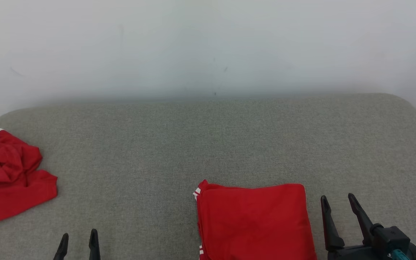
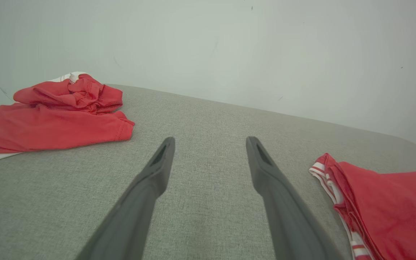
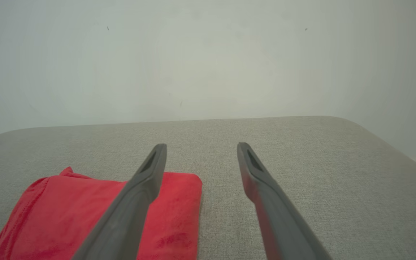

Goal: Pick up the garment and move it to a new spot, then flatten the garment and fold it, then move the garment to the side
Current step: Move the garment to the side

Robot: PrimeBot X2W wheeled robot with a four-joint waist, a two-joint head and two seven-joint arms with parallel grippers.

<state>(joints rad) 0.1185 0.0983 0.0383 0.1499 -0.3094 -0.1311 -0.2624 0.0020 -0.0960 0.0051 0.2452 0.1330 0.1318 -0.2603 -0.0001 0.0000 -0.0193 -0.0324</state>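
Note:
A red garment lies folded into a neat rectangle near the front edge of the grey surface, right of centre, with white stripes along its left edge. It also shows in the left wrist view and the right wrist view. My right gripper stands open just right of the folded garment, holding nothing. My left gripper is open at the lower left, well away from it, over bare cloth. Its fingers spread wide with nothing between them.
A second red garment with white trim lies crumpled at the far left edge, also in the left wrist view. The grey padded surface stretches back to a pale wall. Its right corner is rounded.

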